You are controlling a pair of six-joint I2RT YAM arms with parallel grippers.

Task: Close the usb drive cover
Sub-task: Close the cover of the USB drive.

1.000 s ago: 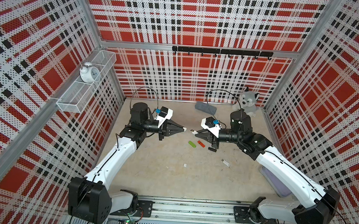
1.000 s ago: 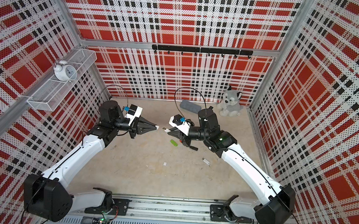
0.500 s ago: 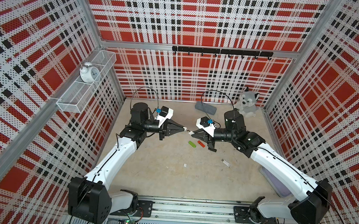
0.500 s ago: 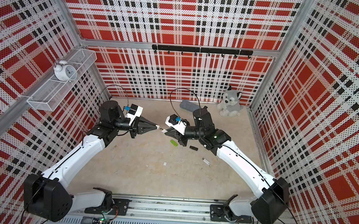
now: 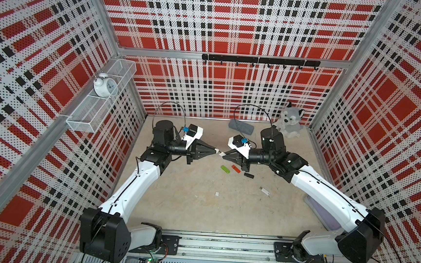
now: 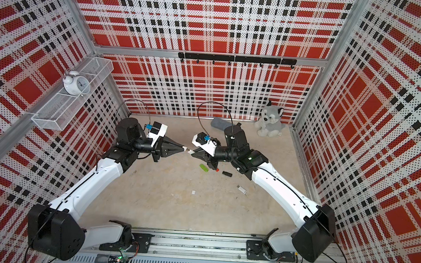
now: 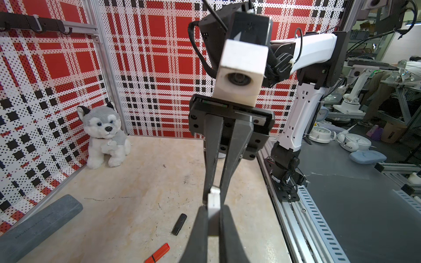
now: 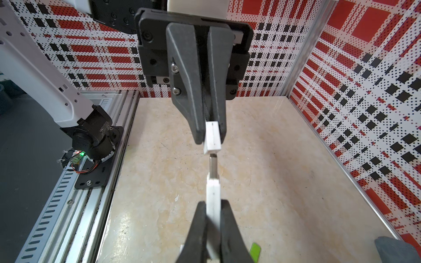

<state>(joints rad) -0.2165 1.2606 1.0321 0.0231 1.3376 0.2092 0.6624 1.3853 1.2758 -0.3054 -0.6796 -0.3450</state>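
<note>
Two robot arms meet nose to nose in the air above the beige tabletop (image 5: 199, 207), midway between the side walls and toward the back. The right pincer (image 8: 213, 206) is clamped on the white usb drive (image 8: 213, 192). The drive is a slim rectangular stick with a faint line down its narrow edge, and its bare silver plug (image 8: 213, 165) juts past the fingertips. Facing it, the left pincer (image 8: 210, 134) is clamped on the cover (image 8: 212, 139), a short white cap of matching width with its open end turned to the plug. In the right wrist view, plug and cover stand in one line, with the plug's tip just at the cover's mouth. Whether the tip is inside cannot be told. Both pieces hang clear of the tabletop. Below them a green stick (image 5: 225, 169), a red stick (image 5: 236, 169) and a black stick (image 5: 248, 175) lie close together. A pale stick (image 5: 265, 191) and a small white piece (image 5: 217, 194) lie nearer the front. A plush husky (image 5: 290, 120) sits in the back right corner, near a grey case (image 5: 241, 128).
</note>
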